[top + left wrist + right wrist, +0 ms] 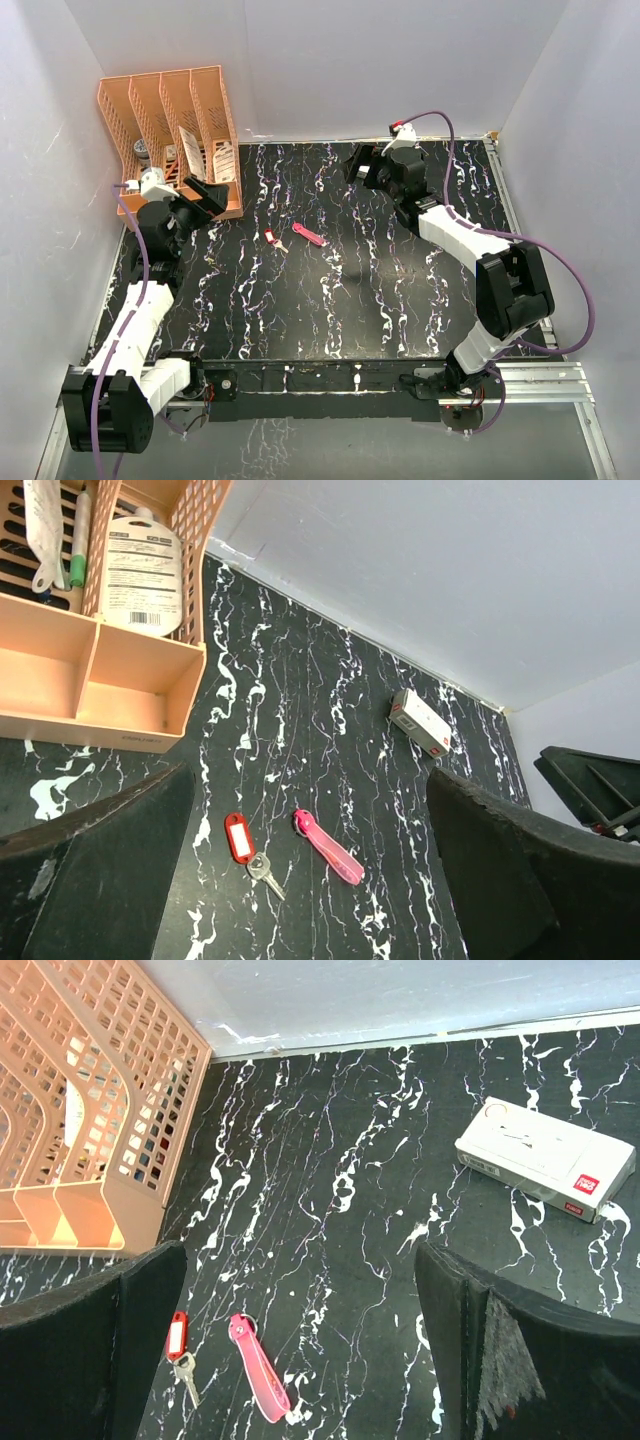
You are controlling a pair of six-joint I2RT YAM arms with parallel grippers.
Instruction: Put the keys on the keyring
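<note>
Both pairs of jaws stand wide apart and hold nothing. The left gripper hangs over the left side of the black marbled table, close to the front of a rack. The right gripper hangs over the far right part of the table. Between the two arms, about mid-table, the keys lie flat, the red tag touching the pale metal key. Just beside them, on their right in the top view and not touching them, lies the keyring. Its pink tag lies flat and slanted, with the thin ring at the end nearer the red tag. Farther back, a white box with red marks lies flat near the back wall. In the far left corner stands the orange mesh rack, with papers and packets in its slots.
</note>
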